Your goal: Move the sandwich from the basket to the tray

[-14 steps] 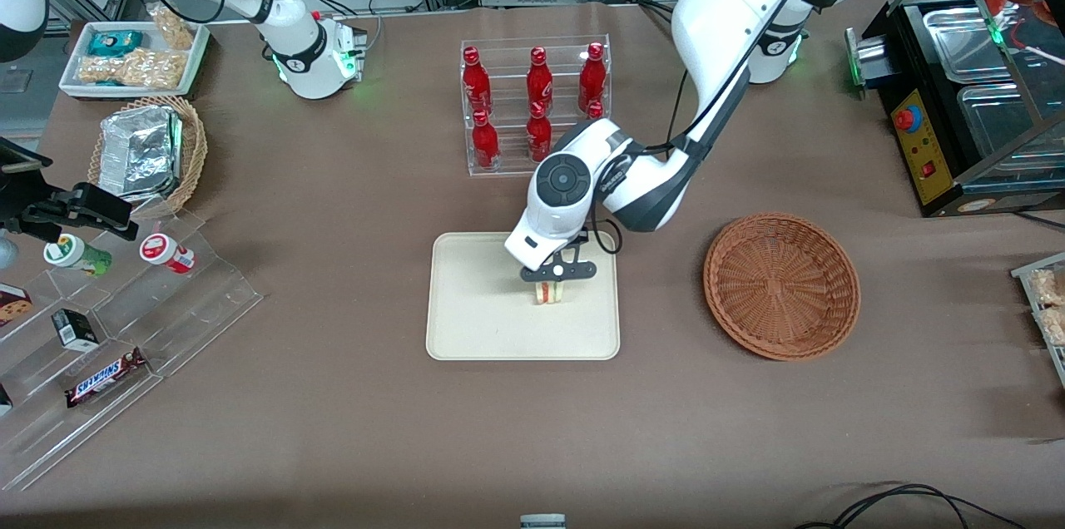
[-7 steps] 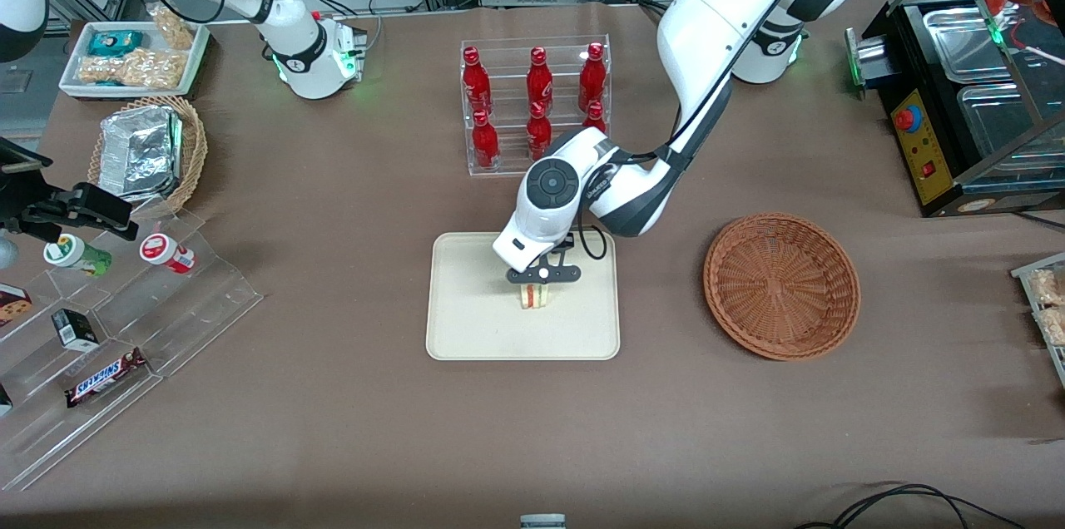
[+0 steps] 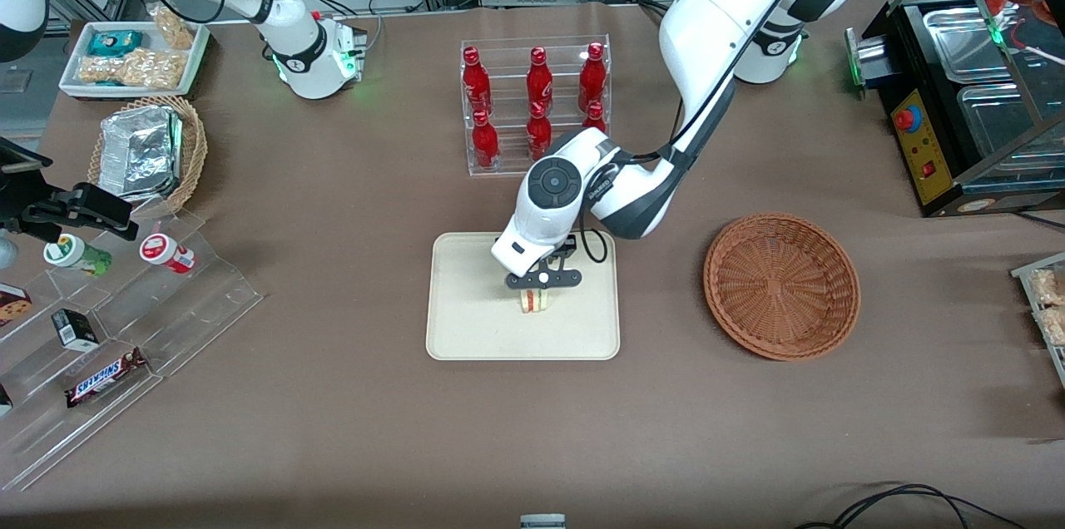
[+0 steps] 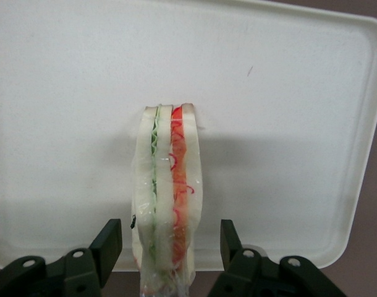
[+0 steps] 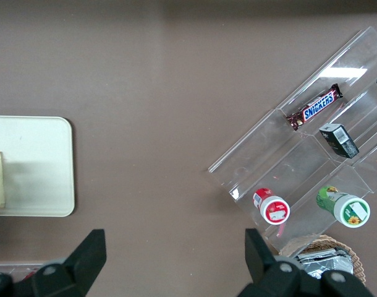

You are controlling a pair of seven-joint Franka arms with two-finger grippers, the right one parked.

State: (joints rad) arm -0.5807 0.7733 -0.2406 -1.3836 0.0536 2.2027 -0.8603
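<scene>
The tray lies on the counter, with the emptied basket toward the working arm's end. The sandwich stands on edge on the tray; it looks light, soft and crushable, best held across its bread faces. The pincer straddles it, fingers apart, not touching.

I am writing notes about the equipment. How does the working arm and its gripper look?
The left arm has glossy white shells, dark grey joint sections and a round grey cap at the wrist. A black cable runs along it. The gripper, above the tray, is black, with two flat fingers fixed by small screws.
</scene>
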